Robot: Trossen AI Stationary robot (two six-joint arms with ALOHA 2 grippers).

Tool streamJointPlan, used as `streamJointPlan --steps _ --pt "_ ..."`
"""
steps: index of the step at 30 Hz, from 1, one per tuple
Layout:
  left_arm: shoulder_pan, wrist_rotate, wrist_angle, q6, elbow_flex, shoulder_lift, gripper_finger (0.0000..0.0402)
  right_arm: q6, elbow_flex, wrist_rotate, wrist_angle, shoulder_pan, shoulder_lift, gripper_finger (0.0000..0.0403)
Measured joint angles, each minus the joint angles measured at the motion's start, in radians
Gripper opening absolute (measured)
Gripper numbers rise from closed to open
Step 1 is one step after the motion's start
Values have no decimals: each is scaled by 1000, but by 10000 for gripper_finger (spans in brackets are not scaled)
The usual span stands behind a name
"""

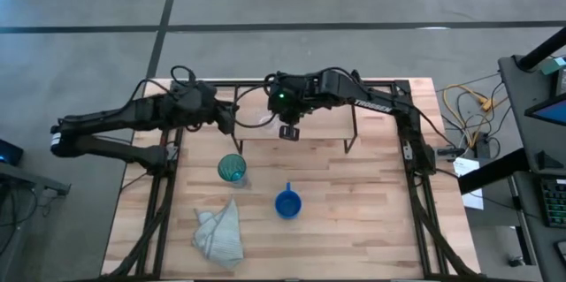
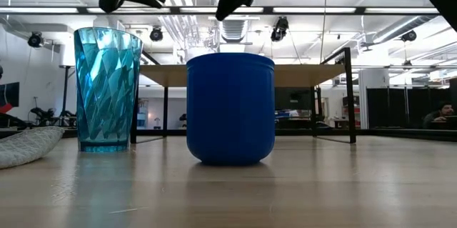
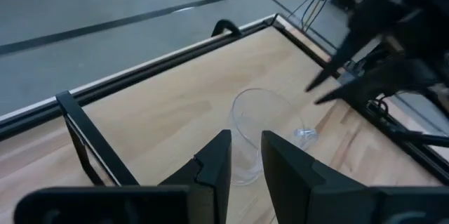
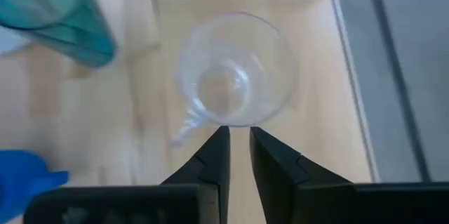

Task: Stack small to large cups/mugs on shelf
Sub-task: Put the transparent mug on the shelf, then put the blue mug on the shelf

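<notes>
The small clear glass cup [image 4: 235, 69] stands upright on the shelf's wood top [image 1: 327, 118], near its left end. It also shows in the left wrist view [image 3: 258, 129]. My right gripper [image 4: 239, 140] points down just above the cup's rim, fingers a narrow gap apart, holding nothing. My left gripper [image 3: 247, 155] slants down beside the cup from the table's left, fingers also narrowly apart and empty. The teal tumbler [image 1: 232, 169] and the blue mug [image 1: 286, 202] stand on their bases on the table in front of the shelf.
A pale green-grey cloth [image 1: 219, 233] lies crumpled near the table's front left. The shelf's black legs [image 1: 352, 136] stand on the table's far half. A larger black frame [image 1: 416, 185] edges the table. The shelf's right part is bare wood.
</notes>
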Motion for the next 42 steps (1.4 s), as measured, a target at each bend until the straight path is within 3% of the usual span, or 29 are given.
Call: streamJointPlan --steps 7,17,31,42 --pt "0 2 -1 7 -5 -18 66 -1 -1 24 -32 -11 38 11" --pt "0 2 0 54 -7 3 66 4 -1 24 -23 -13 78 9" --pt "0 2 -1 52 -10 5 66 4 -1 24 138 -16 80 9" --pt "-1 12 0 51 13 -26 66 123 0 23 -123 30 30 9"
